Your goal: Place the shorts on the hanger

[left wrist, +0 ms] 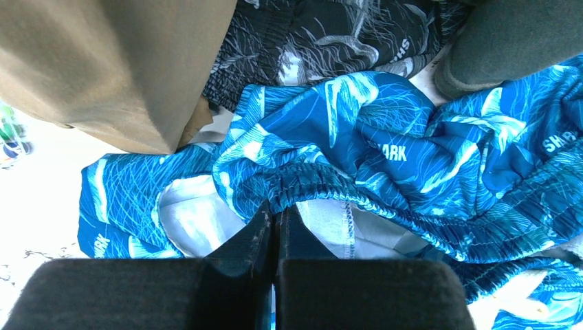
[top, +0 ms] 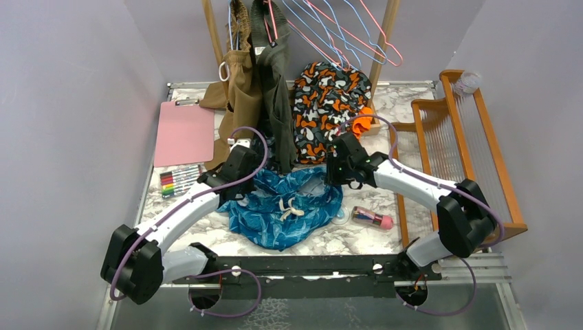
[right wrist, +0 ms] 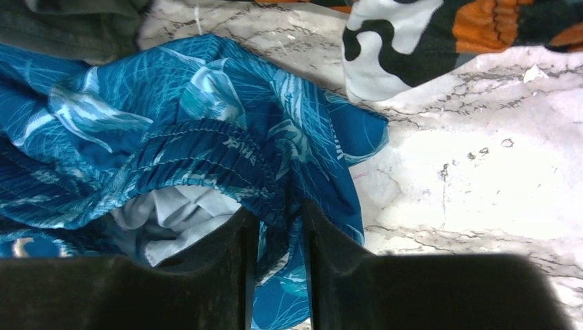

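The wooden rack (top: 474, 137) on the right side of the table (top: 364, 240) has a small clear round thing (top: 468, 81) in its far corner. I cannot tell what that thing is. At the back are a tan garment (top: 237, 89), an olive garment (top: 275, 96) and an orange, black and white garment (top: 326, 103). A light-blue hanger (top: 335, 32) hangs up there beside pink hangers (top: 388, 51).

The shorts (top: 261, 213) lie in a crumpled heap on the table, right between my two arms. They are shiny blue with lighter blue swirls and the word SHARK in white. The inside is white. The top band is all bunched up, and a cream string bow (top: 290, 208) sits at the front.

My left gripper (left wrist: 276, 214) is pinched tight on the top band, with its fingers pressed together. My right gripper (right wrist: 280, 213) is nearly closed too, with a fold of the band squeezed in the thin gap between its fingers.
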Controlling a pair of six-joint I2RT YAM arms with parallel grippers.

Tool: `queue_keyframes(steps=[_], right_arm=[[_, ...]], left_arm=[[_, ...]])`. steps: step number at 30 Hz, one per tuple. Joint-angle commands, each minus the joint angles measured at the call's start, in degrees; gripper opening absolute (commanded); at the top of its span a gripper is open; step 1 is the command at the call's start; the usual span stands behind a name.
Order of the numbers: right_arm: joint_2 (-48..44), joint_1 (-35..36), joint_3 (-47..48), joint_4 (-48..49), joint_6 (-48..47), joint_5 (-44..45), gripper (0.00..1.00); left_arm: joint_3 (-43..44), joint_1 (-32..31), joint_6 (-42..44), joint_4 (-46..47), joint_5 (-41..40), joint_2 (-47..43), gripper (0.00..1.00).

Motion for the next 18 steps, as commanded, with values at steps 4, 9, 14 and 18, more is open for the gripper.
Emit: queue_keyframes(steps=[4, 9, 14, 18], right_arm=[[-2.0, 0.3, -3.1, 2.9, -1.4, 1.4, 0.01], [-7.7, 0.2, -4.4, 4.4, -3.1, -1.1, 0.01], [-15.8, 0.2, -2.4, 1.9, -5.3, -2.2, 0.01], [-21.9, 0.2, 4.1, -2.6, -7.7, -2.0, 0.01]], left_arm=[[-1.5, 0.3, 0.5, 2.9, 2.8, -3.0, 0.00], [-1.1, 0.3, 0.1, 2.8, 3.2, -5.7, 0.00], [2.1, 0.3, 0.4, 2.8, 4.3, -13.9, 0.00], [8.7, 0.3, 2.8, 3.0, 4.4, -20.8, 0.00]])
